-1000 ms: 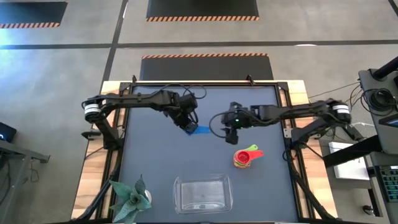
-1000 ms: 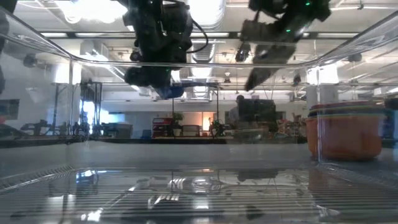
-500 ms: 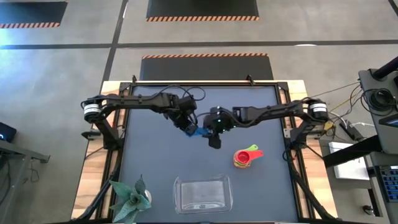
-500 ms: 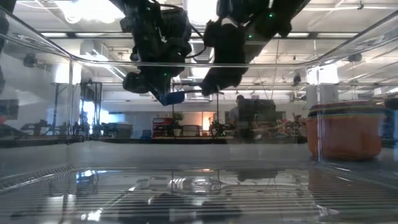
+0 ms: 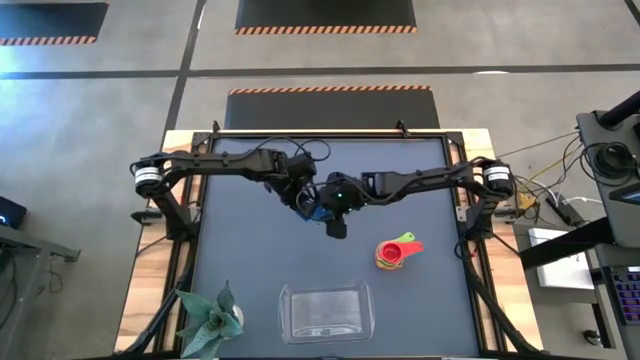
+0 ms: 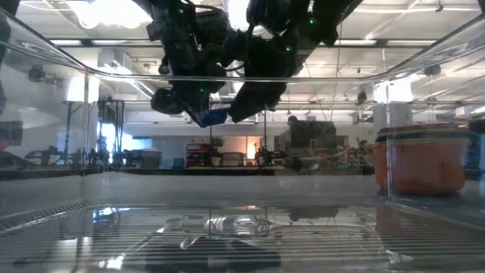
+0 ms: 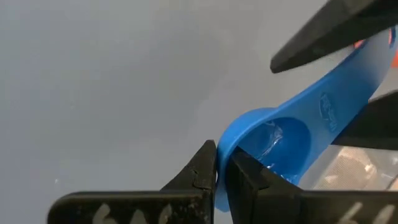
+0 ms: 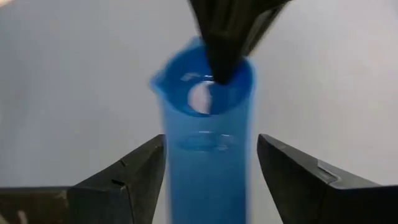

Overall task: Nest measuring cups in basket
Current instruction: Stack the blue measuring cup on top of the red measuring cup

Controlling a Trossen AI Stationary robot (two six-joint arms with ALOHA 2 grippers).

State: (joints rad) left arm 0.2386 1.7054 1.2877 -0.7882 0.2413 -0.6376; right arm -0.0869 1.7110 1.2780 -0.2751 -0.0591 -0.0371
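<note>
A toy plant [image 5: 208,322] with green, pointed leaves stood at the near left corner of the dark table [image 5: 250,250], its leaves reaching over the table's left edge. Beyond the far edge, three black floor mats [image 5: 330,105] with orange-striped borders lay on the grey floor. Cables and equipment [image 5: 610,150] sat off the right edge.

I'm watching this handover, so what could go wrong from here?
The left gripper pinches only the blue cup's thin rim; if it lets go before the right gripper, whose open fingers straddle the handle, closes, the cup could drop. The two grippers are crowded together above the table and could knock each other.
</note>
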